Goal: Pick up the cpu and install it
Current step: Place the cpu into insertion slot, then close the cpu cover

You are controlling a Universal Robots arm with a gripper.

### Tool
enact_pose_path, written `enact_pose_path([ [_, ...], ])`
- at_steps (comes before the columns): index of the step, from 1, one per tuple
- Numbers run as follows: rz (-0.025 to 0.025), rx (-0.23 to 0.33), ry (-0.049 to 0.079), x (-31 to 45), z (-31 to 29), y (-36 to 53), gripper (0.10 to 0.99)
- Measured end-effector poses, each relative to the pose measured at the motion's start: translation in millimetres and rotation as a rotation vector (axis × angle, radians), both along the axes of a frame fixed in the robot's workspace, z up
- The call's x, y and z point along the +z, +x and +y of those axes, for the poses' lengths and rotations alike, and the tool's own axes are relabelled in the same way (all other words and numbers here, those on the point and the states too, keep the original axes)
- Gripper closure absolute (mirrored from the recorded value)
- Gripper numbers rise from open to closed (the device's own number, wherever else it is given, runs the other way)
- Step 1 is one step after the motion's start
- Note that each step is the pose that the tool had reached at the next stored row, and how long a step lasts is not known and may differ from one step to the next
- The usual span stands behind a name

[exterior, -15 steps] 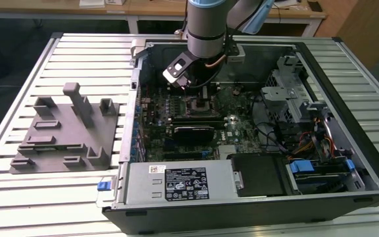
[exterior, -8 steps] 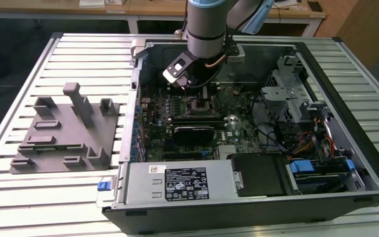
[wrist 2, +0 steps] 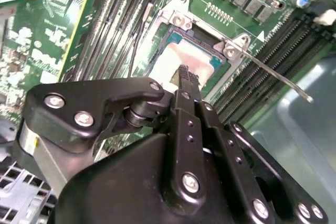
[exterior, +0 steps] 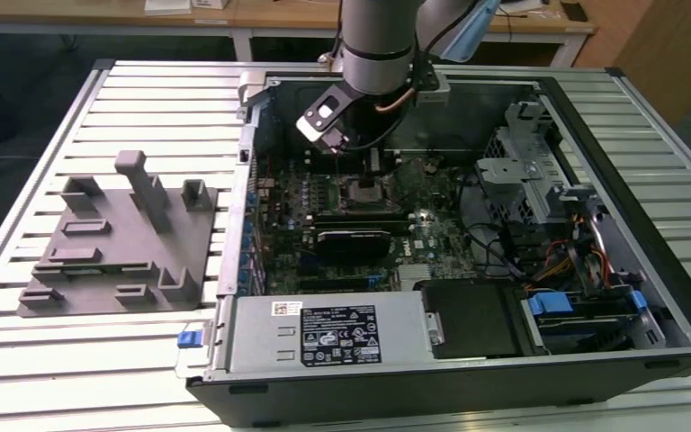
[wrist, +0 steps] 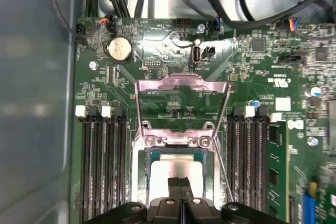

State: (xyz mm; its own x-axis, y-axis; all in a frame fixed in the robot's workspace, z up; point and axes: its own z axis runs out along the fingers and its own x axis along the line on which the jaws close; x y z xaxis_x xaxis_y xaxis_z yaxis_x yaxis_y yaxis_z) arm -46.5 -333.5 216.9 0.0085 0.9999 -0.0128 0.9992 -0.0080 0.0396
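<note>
The cpu (wrist: 176, 169) is a small, flat, square chip with a silvery-white metal top and a thin green rim. It lies level, metal face up, inside the dark square socket (wrist: 140, 171) on the green motherboard (wrist: 173, 106). Its edges run parallel to the socket walls, with a narrow dark margin around it. The load plate (wrist: 181, 83) is swung open, so the top face is uncovered. In both wrist views the pincer (wrist 2: 184, 72), fingertips pressed together, hides part of the top face near one edge. Contact cannot be confirmed.

exterior overhead, both wrist views near socket (wrist: 173, 141)
</note>
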Motion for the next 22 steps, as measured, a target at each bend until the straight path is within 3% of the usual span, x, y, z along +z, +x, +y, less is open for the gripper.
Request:
enact_pose_path([
  [11, 0.0, 0.0, 0.0, 32.4, 0.0, 0.0, 0.98],
  [22, -0.0002, 0.0, 0.0, 34.0, 0.0, 0.0, 0.98],
])
